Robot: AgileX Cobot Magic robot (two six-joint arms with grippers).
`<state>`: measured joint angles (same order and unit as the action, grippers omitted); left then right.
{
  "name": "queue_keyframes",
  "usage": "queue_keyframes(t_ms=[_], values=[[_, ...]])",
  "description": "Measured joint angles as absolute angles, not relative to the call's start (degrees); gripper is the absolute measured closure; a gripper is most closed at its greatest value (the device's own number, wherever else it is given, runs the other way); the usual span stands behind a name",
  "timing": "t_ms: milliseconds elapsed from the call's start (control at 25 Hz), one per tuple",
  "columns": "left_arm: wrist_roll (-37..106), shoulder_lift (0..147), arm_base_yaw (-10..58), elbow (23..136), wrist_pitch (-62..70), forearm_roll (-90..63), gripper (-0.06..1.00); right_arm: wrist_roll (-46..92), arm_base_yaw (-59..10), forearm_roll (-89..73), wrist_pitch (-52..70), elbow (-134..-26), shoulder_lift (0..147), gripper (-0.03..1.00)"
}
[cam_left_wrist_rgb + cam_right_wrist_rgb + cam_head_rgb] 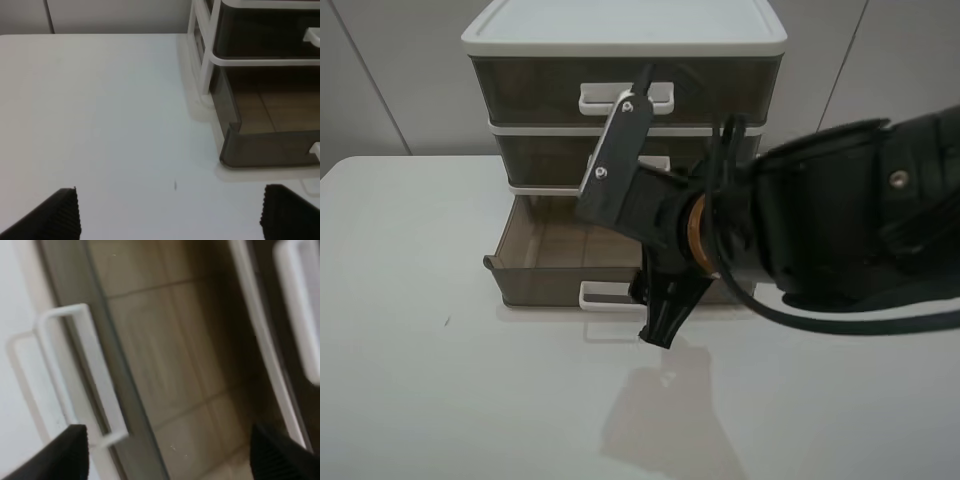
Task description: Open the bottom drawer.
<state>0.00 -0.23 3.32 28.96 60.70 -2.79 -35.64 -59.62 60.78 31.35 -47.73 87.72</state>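
Plainly, the bottom drawer point(545, 262) is being shown pulled well out of the white-framed unit point(620, 35). It is lying in the middle of the exterior high view, lowest in the unit and just above the white worktop point(420, 380). Its walls are being seen as smoky-brown translucent plastic, and its floor is being crossed by faint grid lines. A white rectangular loop handle point(603, 294) is being carried on its front wall, and part of it is being hidden behind the right tool point(660, 330). Above it, toward the upper middle of the frame, the middle drawer point(550, 160) and the taller top drawer point(530, 90) are being shown pushed in.

The right tool is being held at the lower middle of the high view, just in front of the drawer's front wall, pointing down. In the right wrist view its fingers point(70, 452) are being shown spread wide and released, with nothing gripped. The handle is being seen near one finger, though contact cannot be told.

The left tool point(170, 220) is likewise being held released, with its fingers wide apart over the worktop, near the pulled-out drawer's corner but apart from it.
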Motion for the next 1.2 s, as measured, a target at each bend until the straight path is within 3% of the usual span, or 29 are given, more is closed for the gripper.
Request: queue_keyframes(t_ms=[240,720,960,1200], values=[[0.0,-0.23,3.32,28.96,60.7,-2.79,0.2,-31.86,-50.66,44.18,32.55,-47.68,75.5,0.3],[0.0,-0.23,3.32,28.96,60.7,-2.79,0.2,-7.77,-20.77,11.97,41.65,-47.68,53.45,0.3],[0.0,-0.23,3.32,28.96,60.7,-2.79,0.2,-2.22,-9.97,4.54,46.79,-47.68,43.43,0.3],[0.0,-0.23,3.32,28.96,60.7,-2.79,0.2,-0.36,-3.52,1.79,47.0,-43.39,32.66,0.3]])
